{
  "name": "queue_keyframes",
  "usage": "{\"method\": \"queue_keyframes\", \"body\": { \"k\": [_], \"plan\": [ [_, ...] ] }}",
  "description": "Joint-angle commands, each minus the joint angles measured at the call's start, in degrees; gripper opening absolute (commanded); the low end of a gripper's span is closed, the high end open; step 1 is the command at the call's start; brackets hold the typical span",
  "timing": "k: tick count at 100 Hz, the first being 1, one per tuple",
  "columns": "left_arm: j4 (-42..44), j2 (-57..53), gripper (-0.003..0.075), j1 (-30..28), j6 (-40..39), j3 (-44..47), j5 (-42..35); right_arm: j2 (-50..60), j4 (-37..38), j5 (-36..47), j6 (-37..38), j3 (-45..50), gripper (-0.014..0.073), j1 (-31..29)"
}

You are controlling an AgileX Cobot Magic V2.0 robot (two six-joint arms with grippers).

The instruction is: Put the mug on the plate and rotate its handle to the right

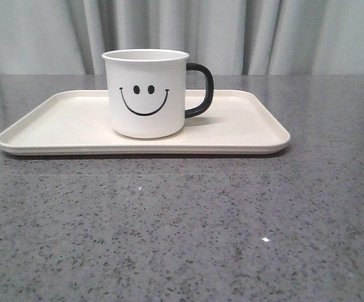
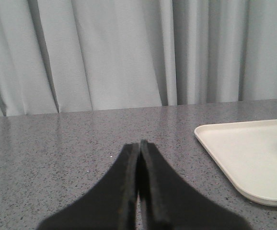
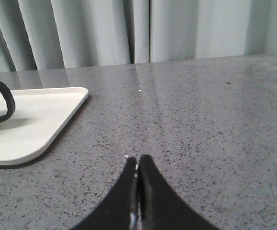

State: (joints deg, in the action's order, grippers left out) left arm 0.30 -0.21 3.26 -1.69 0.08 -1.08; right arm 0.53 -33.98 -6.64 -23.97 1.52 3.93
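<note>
The white mug [image 1: 145,94] with a black smiley face stands upright on the cream plate [image 1: 245,129], left of the plate's middle. Its black handle [image 1: 201,90] points to the right; the handle [image 3: 0,100] also shows in the right wrist view. Neither gripper appears in the front view. My left gripper [image 2: 139,143] is shut with nothing in it, above bare table to the left of the plate [image 2: 244,158]. My right gripper [image 3: 137,159] is shut and empty too, over the table to the right of the plate [image 3: 38,124].
The grey speckled table [image 1: 182,226] spreads wide in front of the plate and on both sides of it. Pale curtains [image 1: 264,34] hang behind the table's far edge.
</note>
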Motion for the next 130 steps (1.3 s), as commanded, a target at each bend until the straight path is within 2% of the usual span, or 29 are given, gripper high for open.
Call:
{"method": "queue_keyframes", "body": {
  "k": [1, 23, 35, 130],
  "plan": [
    [0.01, -1.74, -0.0020, -0.35, -0.14, 0.48, -4.78, 0.00, 5.03, 3.11, 4.37, 0.05, -0.0120, -0.23],
    [0.01, -1.74, -0.0020, -0.35, -0.14, 0.48, -4.78, 0.00, 16.16, 2.93, 16.16, 0.05, -0.0120, -0.23],
    [0.01, -1.74, -0.0020, -0.35, -0.14, 0.48, -4.78, 0.00, 19.70, 2.93, 18.97, 0.05, -0.0120, -0.23],
    [0.01, -1.74, -0.0020, -0.35, -0.14, 0.48, -4.78, 0.00, 23.07, 2.83, 18.97, 0.05, -0.0120, -0.23]
  ]
}}
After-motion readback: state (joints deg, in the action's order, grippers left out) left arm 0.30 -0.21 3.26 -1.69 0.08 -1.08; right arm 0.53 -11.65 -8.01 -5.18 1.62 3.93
